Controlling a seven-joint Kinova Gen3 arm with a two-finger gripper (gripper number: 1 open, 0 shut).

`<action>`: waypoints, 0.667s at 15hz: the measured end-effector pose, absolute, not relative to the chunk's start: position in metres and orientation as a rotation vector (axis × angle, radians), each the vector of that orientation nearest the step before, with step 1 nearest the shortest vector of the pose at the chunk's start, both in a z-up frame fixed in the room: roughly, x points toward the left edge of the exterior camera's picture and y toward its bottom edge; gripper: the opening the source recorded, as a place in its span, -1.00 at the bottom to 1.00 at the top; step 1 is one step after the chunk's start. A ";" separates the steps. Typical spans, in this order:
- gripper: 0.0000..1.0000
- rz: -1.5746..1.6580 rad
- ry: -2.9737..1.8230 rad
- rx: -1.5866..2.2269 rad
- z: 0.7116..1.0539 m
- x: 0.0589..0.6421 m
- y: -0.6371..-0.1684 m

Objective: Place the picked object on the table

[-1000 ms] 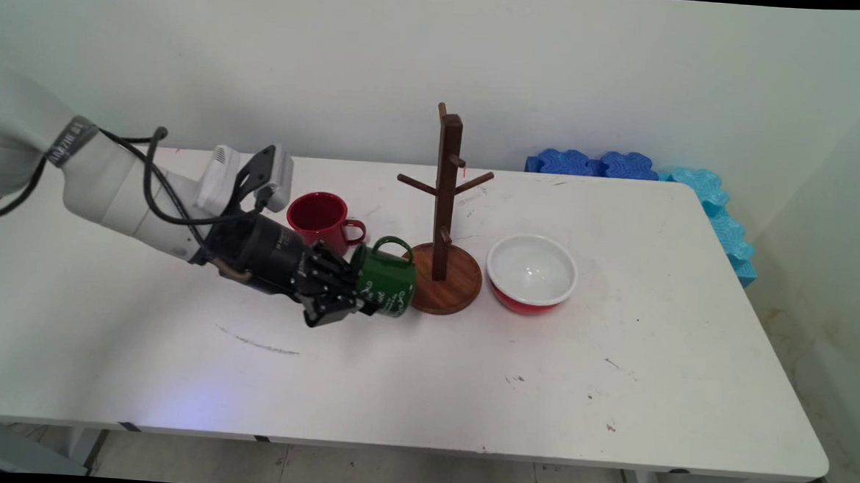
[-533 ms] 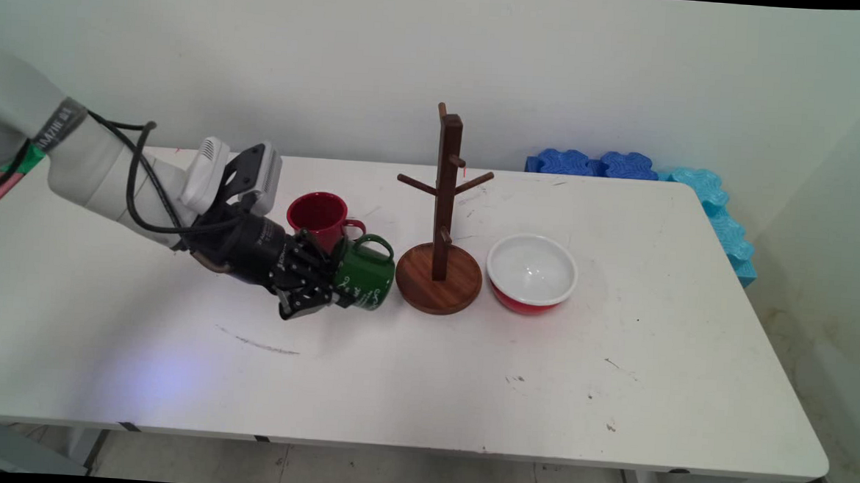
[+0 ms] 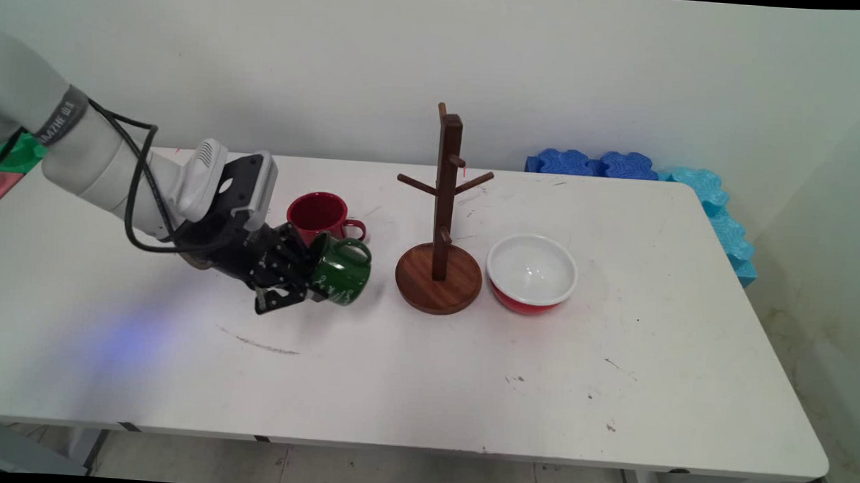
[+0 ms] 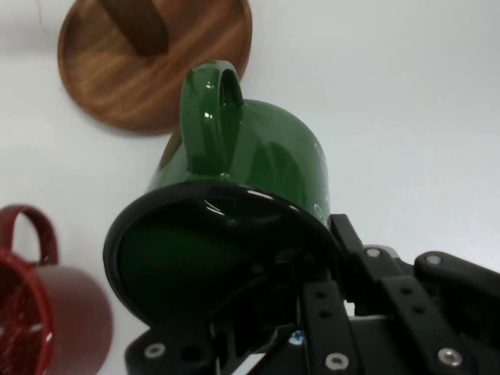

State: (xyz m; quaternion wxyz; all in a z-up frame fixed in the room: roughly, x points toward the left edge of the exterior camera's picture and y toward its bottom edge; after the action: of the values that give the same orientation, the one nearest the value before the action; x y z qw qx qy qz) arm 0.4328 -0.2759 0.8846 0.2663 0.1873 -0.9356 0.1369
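Operator, your hand view puts the green mug (image 4: 234,195) closest to the lens: its dark rim fills the lower centre of the frame, mouth turned toward the camera, handle at the top of the mug. That view shows what the main view does not: one finger (image 4: 266,293) reaches inside the mouth, and the black linkage runs along the outside wall at lower right. You can also see there the rim of the red mug (image 4: 39,312) at lower left and the round wooden base of the mug tree (image 4: 156,62) at upper left.

The main view gives you the layout. The gripper (image 3: 308,283) is left of centre, pinching the green mug (image 3: 340,272) by its wall, the mug tipped on its side with its handle upward. It is held clear of the table (image 3: 423,374). The red mug (image 3: 321,217) stands upright just behind it. The mug tree (image 3: 442,220) stands apart to the right, none of its pegs carrying anything, and a white bowl with a red outside (image 3: 531,272) sits just right of its base. Blue foam blocks (image 3: 654,172) lie at the far right edge, against the wall.
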 end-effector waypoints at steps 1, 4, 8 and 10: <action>-1.00 0.383 -2.554 0.487 0.885 0.435 -0.275; -1.00 0.414 -2.624 0.444 0.885 0.440 -0.272; -1.00 0.453 -2.712 0.402 0.884 0.447 -0.267; -1.00 0.468 -2.747 0.390 0.883 0.449 -0.265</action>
State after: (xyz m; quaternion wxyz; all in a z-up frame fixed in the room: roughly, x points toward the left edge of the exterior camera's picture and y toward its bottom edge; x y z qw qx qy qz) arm 0.4486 -0.2650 0.8831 0.1631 0.1368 -0.9632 0.1642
